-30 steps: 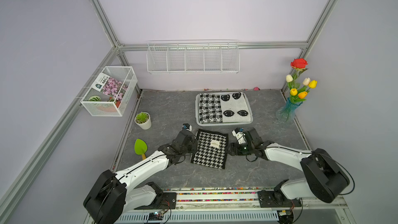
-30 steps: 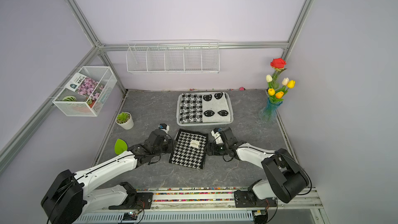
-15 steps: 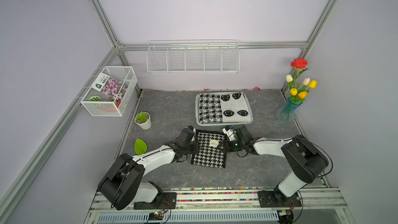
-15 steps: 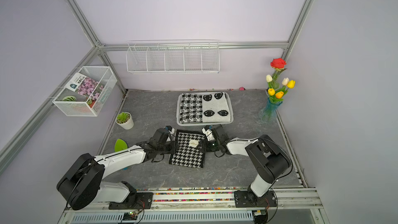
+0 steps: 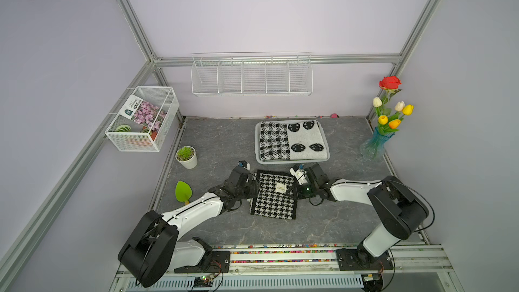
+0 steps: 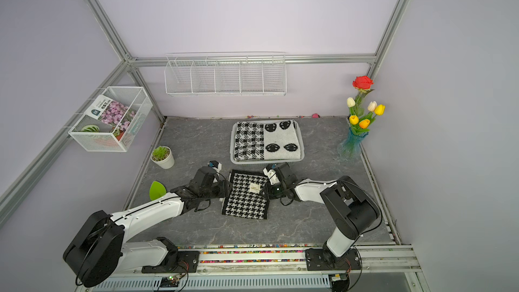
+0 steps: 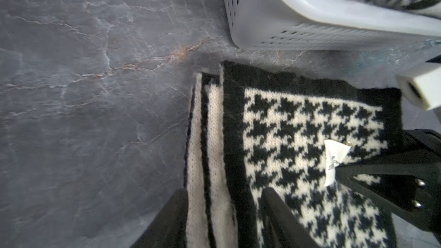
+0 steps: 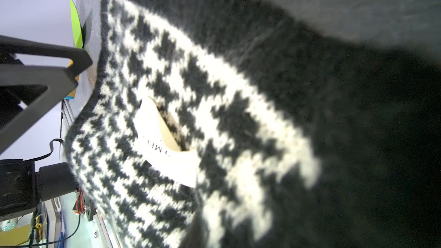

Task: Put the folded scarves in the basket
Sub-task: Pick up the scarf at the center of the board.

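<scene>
The right claw [image 5: 293, 189] has closed, pinching the folded scarf [image 5: 273, 200]; the left claw [image 7: 222, 201] opposite has spread astride its edge

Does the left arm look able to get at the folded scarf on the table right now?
Probably yes: the left gripper is at the edge of the folded scarf, jaws open astride its layers, and nothing blocks it.

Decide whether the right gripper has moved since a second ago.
Yes. Judged against the basket, the right gripper has slid along its near rim toward the folded scarf, and its tips now overlap that scarf's edge.
</scene>
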